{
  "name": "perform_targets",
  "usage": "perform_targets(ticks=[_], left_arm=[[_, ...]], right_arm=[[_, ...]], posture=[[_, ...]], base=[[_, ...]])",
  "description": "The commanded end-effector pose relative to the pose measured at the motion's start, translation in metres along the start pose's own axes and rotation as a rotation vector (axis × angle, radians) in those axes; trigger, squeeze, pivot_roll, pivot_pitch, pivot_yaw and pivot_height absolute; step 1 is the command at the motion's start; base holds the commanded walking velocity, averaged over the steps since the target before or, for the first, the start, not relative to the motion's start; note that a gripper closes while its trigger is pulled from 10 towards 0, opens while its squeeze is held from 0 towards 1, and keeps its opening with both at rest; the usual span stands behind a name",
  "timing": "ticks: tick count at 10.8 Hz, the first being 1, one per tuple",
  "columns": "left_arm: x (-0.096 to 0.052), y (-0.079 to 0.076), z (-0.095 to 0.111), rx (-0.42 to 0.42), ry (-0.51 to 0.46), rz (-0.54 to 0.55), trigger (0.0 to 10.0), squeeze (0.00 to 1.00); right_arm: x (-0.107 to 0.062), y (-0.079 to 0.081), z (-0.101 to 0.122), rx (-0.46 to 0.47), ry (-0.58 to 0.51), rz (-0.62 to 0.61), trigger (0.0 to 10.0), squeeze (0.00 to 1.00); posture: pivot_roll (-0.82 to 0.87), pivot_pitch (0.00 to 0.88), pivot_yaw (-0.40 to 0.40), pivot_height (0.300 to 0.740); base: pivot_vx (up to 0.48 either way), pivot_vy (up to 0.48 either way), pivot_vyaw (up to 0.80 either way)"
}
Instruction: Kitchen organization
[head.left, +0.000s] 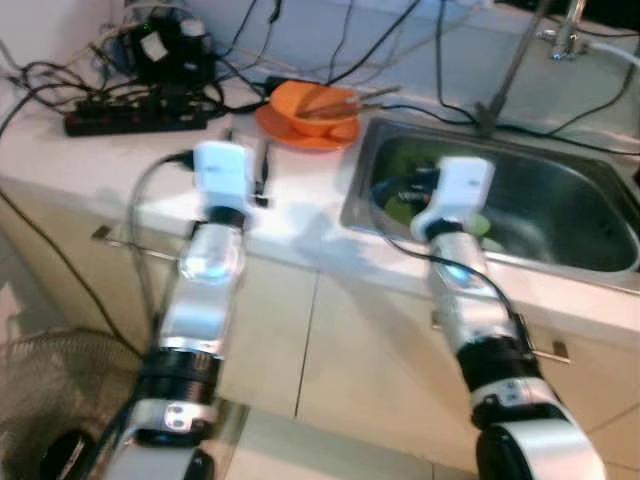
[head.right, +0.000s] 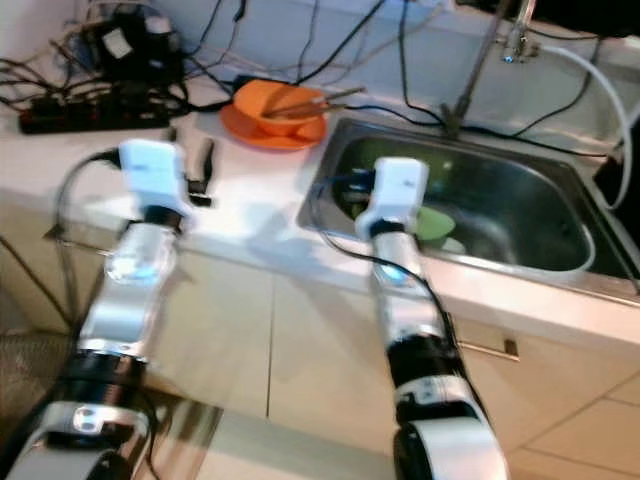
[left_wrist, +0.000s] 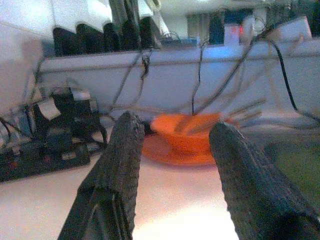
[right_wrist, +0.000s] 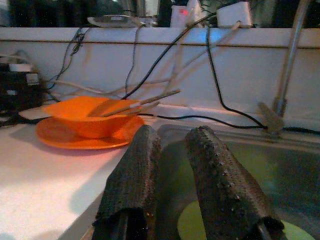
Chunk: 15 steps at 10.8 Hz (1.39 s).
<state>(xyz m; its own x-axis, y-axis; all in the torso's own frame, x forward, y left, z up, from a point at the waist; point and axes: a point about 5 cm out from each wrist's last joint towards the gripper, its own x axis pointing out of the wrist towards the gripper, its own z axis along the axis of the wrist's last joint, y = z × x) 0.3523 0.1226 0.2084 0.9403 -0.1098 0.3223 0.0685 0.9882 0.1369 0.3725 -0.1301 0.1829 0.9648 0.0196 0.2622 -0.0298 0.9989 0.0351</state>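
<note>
Sitting far on tabletop (head.left: 300, 215), just left of sink: orange bowl (head.left: 312, 106) on orange plate (head.left: 305, 133)
Bowl contents: utensils (head.left: 345, 100), prob. chopsticks, leaning over rim toward right
Sink (head.left: 560, 200): steel basin, right half of scene, set into tabletop
In sink: green plate (head.right: 432, 222) on basin floor, partly hidden by right arm; a second greenish item beside it, too blurred to ID
Faucet (head.left: 515, 60): thin stem rising at far edge of sink
Left end effector (left_wrist: 172, 165): over tabletop, near side of bowl + plate, well apart from them; fingers (left_wrist: 122, 165) spread wide, released, nothing between; aimed at bowl
Right end effector (right_wrist: 172, 165): over near left corner of sink, above green plate; fingers (right_wrist: 135, 180) w/ narrow gap, gripping nothing, not touching plate as far as visible
Arms: both silver, reaching fwd from near side; white wrist modules w/ cables
Far left tabletop: black power strip (head.left: 140, 118), tangle of black cables (head.left: 60, 75), dark device (head.left: 165, 45) against wall
Back wall: more cables hanging down behind bowl + sink
Below tabletop: pale cabinet fronts (head.left: 350, 340) w/ metal handles
Near left floor: mesh basket (head.left: 60, 390)
</note>
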Motion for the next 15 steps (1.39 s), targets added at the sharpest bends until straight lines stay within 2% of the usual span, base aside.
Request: perform_targets(ticks=[1, 3, 5, 7, 14, 15], left_arm=[[0.0014, -0.0028, 0.0003, 0.013, 0.006, -0.018, 10.0, 0.0], [-0.0007, -0.0101, 0.0006, -0.01, 0.003, -0.06, 10.0, 0.0], [-0.0013, -0.0089, -0.0003, -0.017, 0.015, -0.044, 10.0, 0.0], [-0.0007, -0.0047, 0.0007, -0.018, 0.008, -0.034, 10.0, 0.0], [-0.0001, -0.0056, 0.0055, -0.015, -0.005, -0.028, 10.0, 0.0], [0.0, -0.0072, 0.006, -0.012, -0.005, -0.036, 10.0, 0.0]], right_arm=[[-0.001, -0.0015, -0.0027, 0.019, 0.019, -0.019, 10.0, 0.0], [0.0005, -0.0016, -0.0027, 0.034, 0.025, -0.025, 10.0, 0.0], [0.0007, -0.001, -0.0035, 0.037, 0.034, -0.022, 10.0, 0.0], [0.0008, -0.0012, -0.0022, 0.04, 0.023, -0.02, 10.0, 0.0], [0.0, 0.0051, -0.0006, -0.004, 0.009, 0.033, 10.0, 0.0], [-0.0005, 0.0072, -0.0012, -0.013, 0.01, 0.043, 10.0, 0.0]], posture=[[0.22, 0.024, -0.046, 0.74], [0.22, 0.026, -0.045, 0.74], [0.22, 0.026, -0.044, 0.74], [0.22, 0.025, -0.045, 0.74], [0.22, 0.025, -0.047, 0.74], [0.22, 0.025, -0.048, 0.74]], base=[[0.0, 0.0, 0.0], [0.0, 0.0, 0.0], [0.0, 0.0, 0.0], [0.422, 0.0, -0.63], [0.447, 0.0, 0.0], [0.0, 0.0, 0.54]])
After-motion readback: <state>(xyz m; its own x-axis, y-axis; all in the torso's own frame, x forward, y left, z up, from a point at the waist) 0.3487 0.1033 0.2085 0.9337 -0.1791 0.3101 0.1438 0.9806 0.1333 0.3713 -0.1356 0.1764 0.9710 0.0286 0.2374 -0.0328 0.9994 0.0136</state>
